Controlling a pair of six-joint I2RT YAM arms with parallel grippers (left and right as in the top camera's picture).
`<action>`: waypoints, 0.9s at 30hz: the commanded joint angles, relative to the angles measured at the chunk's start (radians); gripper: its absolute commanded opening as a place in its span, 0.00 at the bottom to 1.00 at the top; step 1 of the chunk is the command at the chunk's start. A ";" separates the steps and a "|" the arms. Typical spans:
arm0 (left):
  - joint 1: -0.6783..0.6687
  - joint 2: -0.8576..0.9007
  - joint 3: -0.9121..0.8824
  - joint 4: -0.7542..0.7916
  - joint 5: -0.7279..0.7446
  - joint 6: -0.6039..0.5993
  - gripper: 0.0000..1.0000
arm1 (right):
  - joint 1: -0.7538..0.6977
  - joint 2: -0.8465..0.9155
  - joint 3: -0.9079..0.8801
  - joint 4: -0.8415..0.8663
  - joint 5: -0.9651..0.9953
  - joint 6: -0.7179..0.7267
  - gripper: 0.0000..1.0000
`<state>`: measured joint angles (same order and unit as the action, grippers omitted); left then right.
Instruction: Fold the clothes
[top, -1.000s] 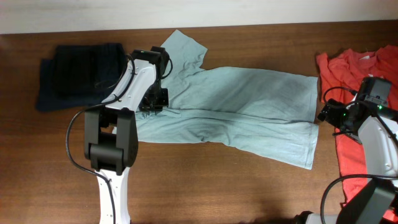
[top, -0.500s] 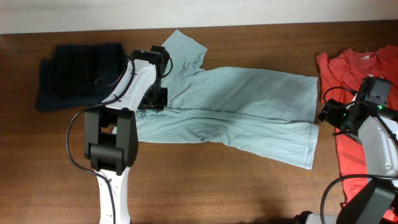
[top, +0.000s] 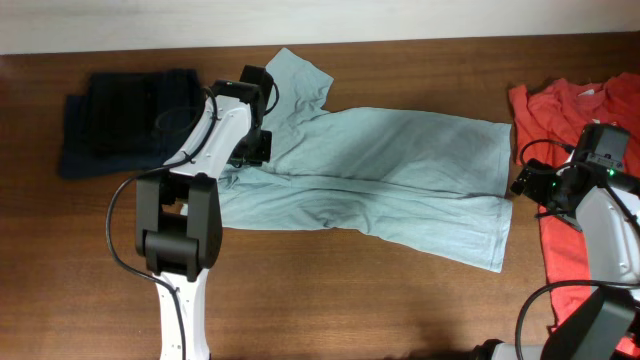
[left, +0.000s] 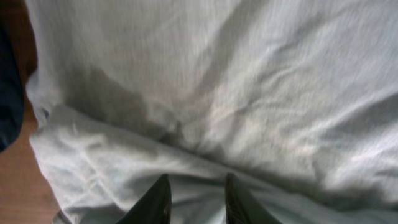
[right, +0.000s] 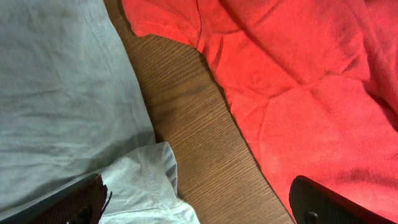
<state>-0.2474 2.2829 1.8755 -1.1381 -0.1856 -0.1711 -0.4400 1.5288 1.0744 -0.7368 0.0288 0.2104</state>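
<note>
- Surface (top: 350, 300): dark brown wood-grain top. A broad band of bare wood is shown along the near side, in front of the garments, and a narrower band along the far side.
- Pale grey-blue short-sleeved cotton T-shirt (top: 400, 170): laid flat and creased across the middle of the surface. One sleeve is pointed towards the far edge. The lower edge is slanted, running nearer the front at the right-hand end.
- Red-orange T-shirt (top: 570, 110): spread at the right end of the surface and cut off by the picture's edge. It is partly covered by the right arm. In the right wrist view a strip of bare wood is seen between its edge and the pale shirt's corner, so the two are near but apart.
- Dark navy folded cloth pieces (top: 130, 120): stacked at the far left, just beside the pale shirt's left edge.
- Left tool (left: 196, 200): held over the upper left part of the pale shirt, near the sleeve. Its fingers (left: 158, 199) are set a narrow way apart, with the tips at a raised fold. Whether any cloth is caught between them cannot be told.
- Right tool (right: 202, 205): spread wide, with nothing held. It is poised over the wood strip between the pale shirt's turned-up corner and the red-orange cloth.
</note>
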 joint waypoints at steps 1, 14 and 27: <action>0.001 -0.024 -0.011 0.035 -0.013 0.013 0.27 | -0.005 0.005 0.011 -0.001 -0.002 0.007 0.99; 0.028 -0.034 0.242 0.074 -0.013 -0.063 0.04 | -0.005 0.005 0.011 -0.001 -0.002 0.007 0.99; 0.130 -0.034 0.436 0.068 -0.050 -0.082 0.99 | -0.005 0.005 0.011 0.094 -0.069 0.008 0.99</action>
<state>-0.1585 2.2814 2.2936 -1.0649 -0.1947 -0.2440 -0.4400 1.5288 1.0744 -0.6758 0.0246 0.2104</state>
